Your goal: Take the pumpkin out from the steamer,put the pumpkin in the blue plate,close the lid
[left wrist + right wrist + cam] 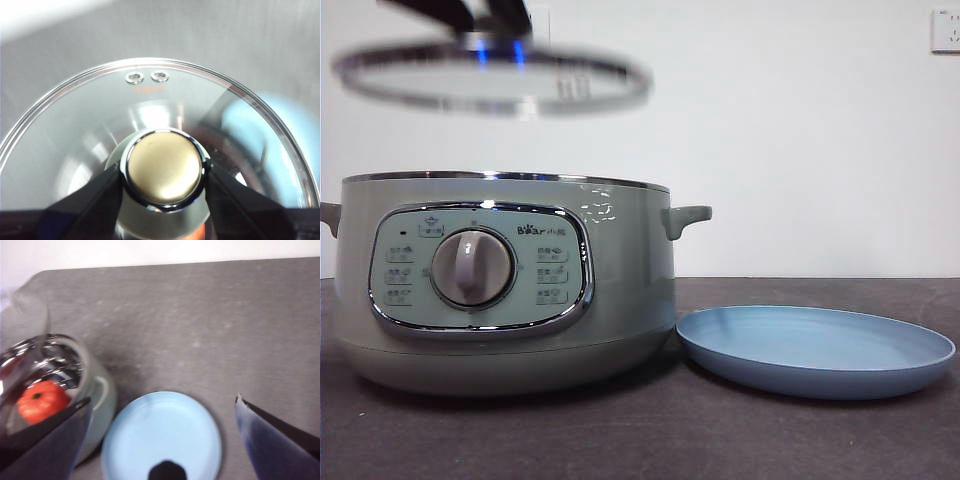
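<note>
The sage-green steamer [505,280] stands at the left with no lid on it. High above it the glass lid [490,78] hangs in the air, my left gripper [164,175] shut on its knob [164,167]. The orange pumpkin [42,401] lies inside the steamer [97,395], seen from above in the right wrist view. The blue plate [815,350] rests on the table just right of the pot, bare. My right gripper [162,412] is open, high over the blue plate [160,437], holding nothing.
A dark grey table mat [720,440] covers the surface in front of the pot and plate. A white wall stands behind, with a socket [945,30] at the top right.
</note>
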You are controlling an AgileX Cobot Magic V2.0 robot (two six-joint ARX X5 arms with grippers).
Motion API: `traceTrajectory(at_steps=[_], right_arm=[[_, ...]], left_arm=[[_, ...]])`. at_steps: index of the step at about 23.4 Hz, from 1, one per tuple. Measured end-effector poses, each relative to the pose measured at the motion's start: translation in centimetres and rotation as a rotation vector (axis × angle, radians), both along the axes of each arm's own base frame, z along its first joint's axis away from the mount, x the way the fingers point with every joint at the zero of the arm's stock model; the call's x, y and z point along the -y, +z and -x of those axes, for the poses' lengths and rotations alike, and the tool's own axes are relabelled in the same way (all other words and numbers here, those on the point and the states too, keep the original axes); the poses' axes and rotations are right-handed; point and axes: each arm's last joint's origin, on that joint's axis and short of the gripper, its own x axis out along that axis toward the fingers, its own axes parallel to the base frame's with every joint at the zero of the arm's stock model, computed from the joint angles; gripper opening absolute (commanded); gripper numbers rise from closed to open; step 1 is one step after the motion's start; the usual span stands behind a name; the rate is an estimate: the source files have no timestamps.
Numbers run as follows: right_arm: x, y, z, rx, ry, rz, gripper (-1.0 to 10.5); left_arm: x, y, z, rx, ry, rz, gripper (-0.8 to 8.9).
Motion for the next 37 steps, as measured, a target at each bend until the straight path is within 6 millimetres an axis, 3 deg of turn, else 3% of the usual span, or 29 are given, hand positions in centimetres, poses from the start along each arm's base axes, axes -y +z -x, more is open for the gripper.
traceTrajectory(at_steps=[4,8,14,24,31,33,37], right_arm=[[-0.8,-0.2,-1.0,-0.01,0.13,-0.06,4.7],[-2.1,-0.6,-2.5,-0.022,0.234,-0.089,4.7],[-5.9,-2.3,-5.1,-0.075,0.389,-0.091,4.7],[-15.4,-4.6,-9.5,-0.228,0.628,-0.029,4.7],[-24.3,-4.6,-11.7,-0.297,0.639,0.339,6.0],[-26.3,-5.3,-12.4,-0.282,0.647,0.39,6.0],[-29.0,-9.0,-13.0,-0.337,0.682,0.469,6.0]], left_arm=[[-1.4,2.9,2.6,0.101,0.011,0.047,-0.09],[-2.9,3.7,5.1,0.122,0.081,0.017,-0.09],[-5.5,4.9,9.1,0.193,0.213,-0.012,-0.09],[-8.4,5.4,13.7,0.262,0.38,-0.05,-0.09],[-8.9,4.9,14.5,0.229,0.389,-0.084,-0.09],[-8.9,4.9,14.4,0.227,0.388,-0.086,-0.09],[-8.8,4.9,14.4,0.222,0.387,-0.089,-0.09]])
